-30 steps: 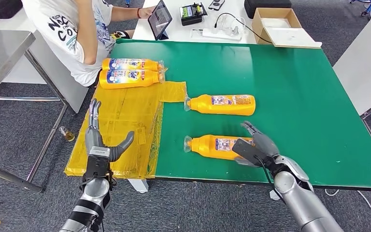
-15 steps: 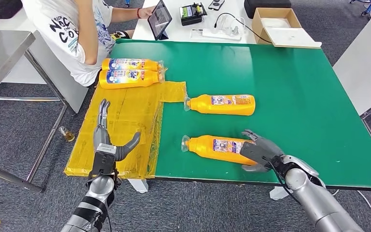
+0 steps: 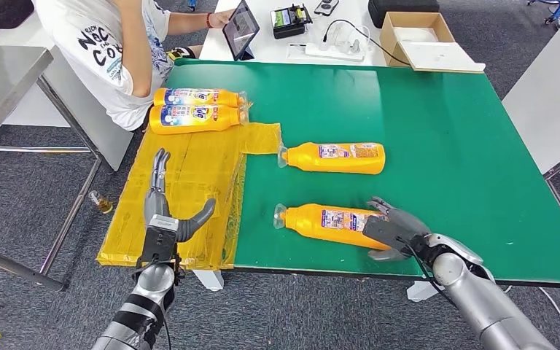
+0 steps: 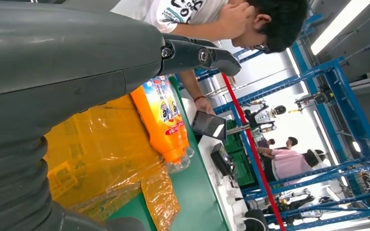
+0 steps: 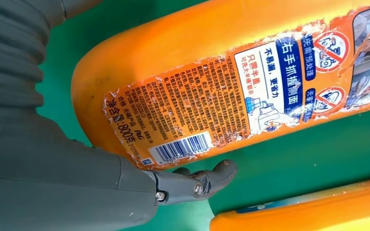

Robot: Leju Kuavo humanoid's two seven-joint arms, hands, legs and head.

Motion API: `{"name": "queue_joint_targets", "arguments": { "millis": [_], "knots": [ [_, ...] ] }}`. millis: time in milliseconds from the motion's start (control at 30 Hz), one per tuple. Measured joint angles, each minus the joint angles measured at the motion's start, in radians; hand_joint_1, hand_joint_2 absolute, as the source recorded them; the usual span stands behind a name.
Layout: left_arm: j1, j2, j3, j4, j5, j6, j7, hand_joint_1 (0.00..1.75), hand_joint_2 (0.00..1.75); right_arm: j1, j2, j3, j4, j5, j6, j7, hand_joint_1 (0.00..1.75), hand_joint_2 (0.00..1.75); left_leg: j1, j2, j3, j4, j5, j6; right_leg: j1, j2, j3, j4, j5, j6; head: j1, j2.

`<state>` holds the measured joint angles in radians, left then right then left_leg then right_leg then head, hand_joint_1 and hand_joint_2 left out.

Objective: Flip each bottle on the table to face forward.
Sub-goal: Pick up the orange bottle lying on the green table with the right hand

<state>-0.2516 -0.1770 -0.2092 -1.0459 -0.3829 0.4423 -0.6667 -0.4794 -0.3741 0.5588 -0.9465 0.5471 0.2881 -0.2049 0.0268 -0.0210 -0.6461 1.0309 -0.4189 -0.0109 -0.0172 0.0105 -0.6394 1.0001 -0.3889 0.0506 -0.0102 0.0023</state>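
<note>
The right hand (image 3: pixel 389 232) has slid to the base of the nearest bottle (image 3: pixel 324 222), fingers open beside it; the bottle has tilted slightly on the tabletop (image 3: pixel 437 124), back label up. Flip pending. Left hand (image 3: pixel 166 219) hovers, fingers spread, empty.

- An orange bottle (image 5: pixel 212 62) lies on its side on a green counter (image 5: pixel 294 159), its worn back label showing printed text, a barcode and warning icons.
- The right hand (image 5: pixel 72 144), grey with a dark fingertip, sits at the bottle's base end.
- The edge of a second orange bottle (image 5: pixel 308 207) lies nearby.
</note>
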Motion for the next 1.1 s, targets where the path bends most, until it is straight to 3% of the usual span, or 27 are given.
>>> {"name": "queue_joint_targets", "arguments": {
  "millis": [133,200,267,367,500,767,1000,1100],
  "knots": [
    [-0.009,0.000,-0.006,0.018,0.015,-0.006,0.000,0.00,1.75,-0.034,-0.013,0.043,0.016,-0.008,0.029,0.013,0.00,1.75,0.000,0.000,0.000,0.000,0.000,0.000,0.000,0.000,0.000,0.000,0.000,0.000,0.000,0.000],
    [-0.017,-0.001,-0.012,0.032,0.023,-0.009,0.000,0.00,1.75,-0.055,-0.012,0.075,0.034,-0.009,0.032,0.014,0.64,1.75,0.000,0.000,0.000,0.000,0.000,0.000,0.000,0.000,0.000,0.000,0.000,0.000,0.000,0.000],
    [-0.024,-0.002,-0.019,0.045,0.028,-0.015,0.000,0.00,1.75,-0.075,-0.007,0.106,0.054,-0.009,0.024,0.012,1.42,1.75,0.000,0.000,0.000,0.000,0.000,0.000,0.000,0.000,0.000,0.000,0.000,0.000,0.000,0.000],
    [-0.033,-0.009,-0.024,0.068,0.035,-0.026,0.000,0.00,1.75,-0.086,0.018,0.143,0.084,-0.002,-0.047,-0.002,1.72,1.75,0.001,0.000,0.000,0.000,0.000,0.000,0.001,0.000,0.000,0.000,0.000,0.000,0.000,0.000],
    [-0.036,-0.017,-0.024,0.092,0.037,-0.040,0.000,0.00,1.75,-0.078,0.057,0.169,0.113,0.008,-0.142,-0.019,1.75,1.75,0.001,0.001,0.001,0.000,0.000,0.000,0.001,0.001,0.000,0.000,0.000,0.000,0.000,0.000],
    [-0.038,-0.025,-0.024,0.113,0.025,-0.063,0.000,0.00,1.75,-0.052,0.082,0.172,0.122,0.010,-0.195,-0.040,1.75,1.75,0.000,0.001,0.001,0.000,0.000,0.000,0.001,0.001,0.000,0.000,0.000,0.000,0.000,0.000],
    [-0.039,-0.028,-0.024,0.121,0.014,-0.088,0.001,0.00,1.75,-0.014,0.097,0.147,0.111,0.024,-0.251,-0.052,1.75,1.75,0.001,0.001,0.002,0.000,0.000,0.000,0.001,0.001,0.000,0.000,0.000,0.000,0.000,0.000],
    [-0.038,-0.033,-0.022,0.121,0.025,-0.121,0.006,0.00,1.75,0.029,0.112,0.108,0.076,0.038,-0.321,-0.061,1.75,1.75,0.001,0.000,0.001,0.000,0.000,0.000,0.001,0.001,0.000,0.000,0.000,0.000,0.000,0.000]
  ]
}}
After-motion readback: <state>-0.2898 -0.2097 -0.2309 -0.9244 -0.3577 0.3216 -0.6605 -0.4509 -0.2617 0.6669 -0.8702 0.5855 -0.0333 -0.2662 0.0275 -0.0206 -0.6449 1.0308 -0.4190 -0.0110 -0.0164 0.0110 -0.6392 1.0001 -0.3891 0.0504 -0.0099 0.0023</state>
